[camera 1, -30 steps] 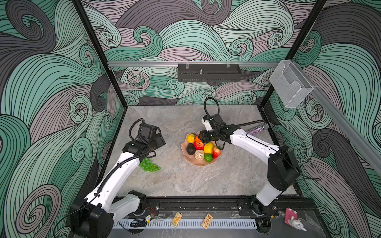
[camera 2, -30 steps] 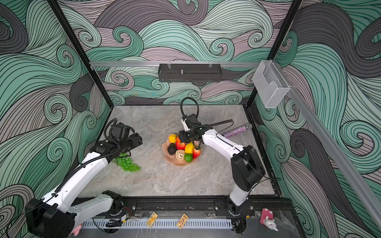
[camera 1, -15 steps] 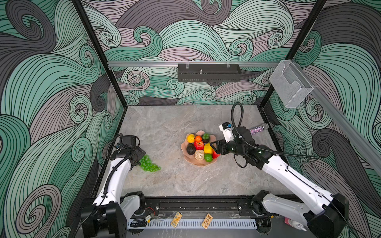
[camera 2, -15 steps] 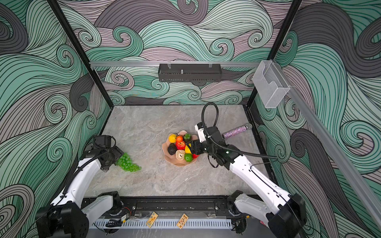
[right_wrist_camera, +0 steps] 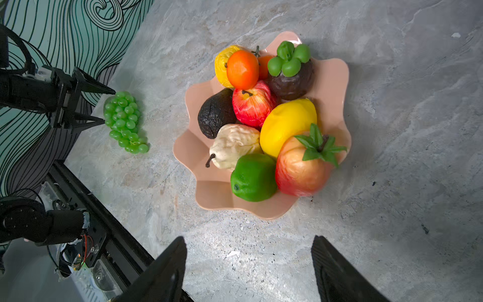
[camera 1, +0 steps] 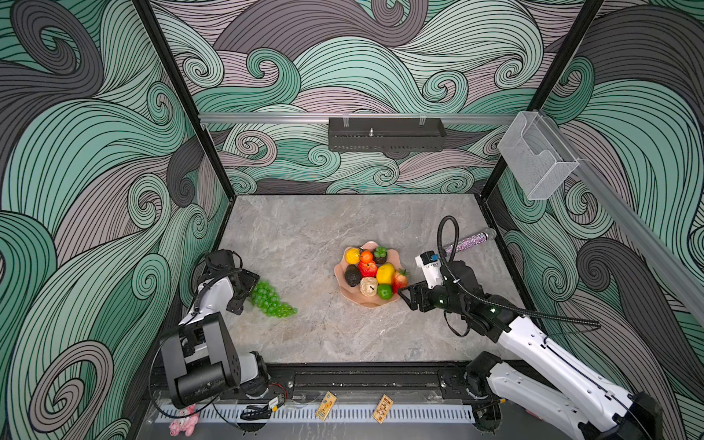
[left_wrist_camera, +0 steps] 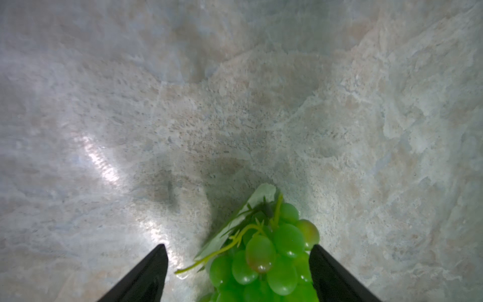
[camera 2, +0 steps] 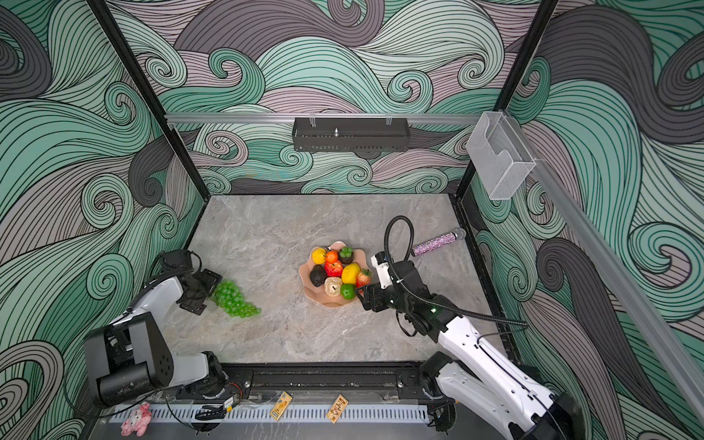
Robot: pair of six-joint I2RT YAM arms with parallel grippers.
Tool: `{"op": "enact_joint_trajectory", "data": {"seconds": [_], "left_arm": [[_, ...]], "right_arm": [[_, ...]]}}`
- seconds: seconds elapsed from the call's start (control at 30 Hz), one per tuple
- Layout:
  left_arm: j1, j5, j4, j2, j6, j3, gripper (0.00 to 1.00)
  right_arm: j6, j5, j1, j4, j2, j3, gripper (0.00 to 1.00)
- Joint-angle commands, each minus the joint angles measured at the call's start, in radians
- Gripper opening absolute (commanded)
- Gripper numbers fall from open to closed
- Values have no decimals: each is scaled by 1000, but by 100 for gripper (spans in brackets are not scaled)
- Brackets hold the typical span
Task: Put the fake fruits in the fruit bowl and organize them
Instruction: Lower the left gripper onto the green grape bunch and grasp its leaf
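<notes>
The fruit bowl (camera 1: 361, 301) sits on the desk (camera 1: 297, 228) and it's pretty loaded up. Going by the right wrist view, the red apple (right_wrist_camera: 251, 107) is in the middle of the bowl with the lemon (right_wrist_camera: 287, 125) touching it. The lime (right_wrist_camera: 253, 177) and strawberry (right_wrist_camera: 300, 167) sit side by side at the rim nearest the right claw. The avocado (right_wrist_camera: 215, 113) and a beige bumpy fruit (right_wrist_camera: 235, 146) are on the bowl's left side. An orange (right_wrist_camera: 241, 69) and a dark fruit with a green cap (right_wrist_camera: 290, 75) are along its far rim.

The grape bunch (camera 1: 271, 301) is the odd one out: it's lying flat on the desk, well apart from the bowl, off to its left. The left claw (camera 1: 247, 292) is at the bunch's stem end, on the side away from the bowl. Its jaws are spread wide with the top grapes between them, and it's not squeezing. Can't tell if a finger actually touches the grapes.

The right claw (camera 1: 404, 298) is just beside the bowl's right side, jaws wide with nothing between them. A glittery cylinder (camera 1: 466, 242) lies on the desk behind the bowl, off to its right.
</notes>
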Motion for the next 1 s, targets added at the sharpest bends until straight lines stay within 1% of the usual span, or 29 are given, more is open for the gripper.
{"op": "enact_joint_trajectory", "data": {"seconds": [0.0, 0.13, 0.4, 0.47, 0.67, 0.77, 0.9, 0.97], "left_arm": [[22, 34, 53, -2, -28, 28, 83], [86, 89, 100, 14, -70, 11, 74], [113, 102, 89, 64, -93, 16, 70], [116, 100, 88, 67, -98, 11, 68], [127, 101, 87, 94, -100, 8, 56], [135, 106, 111, 99, -107, -1, 44], [136, 118, 129, 104, -112, -3, 37], [136, 130, 134, 104, -114, -3, 35]], "right_arm": [[9, -34, -2, 39, 4, -12, 77], [4, -41, -4, 53, 4, -21, 77], [-7, -26, -2, 58, -14, -40, 78], [-4, -24, -2, 60, -19, -45, 78], [-10, -19, 4, 58, -29, -57, 78], [-11, -20, 5, 58, -32, -58, 78], [-11, -19, 6, 59, -33, -61, 78], [-12, -20, 6, 58, -33, -60, 78]]}}
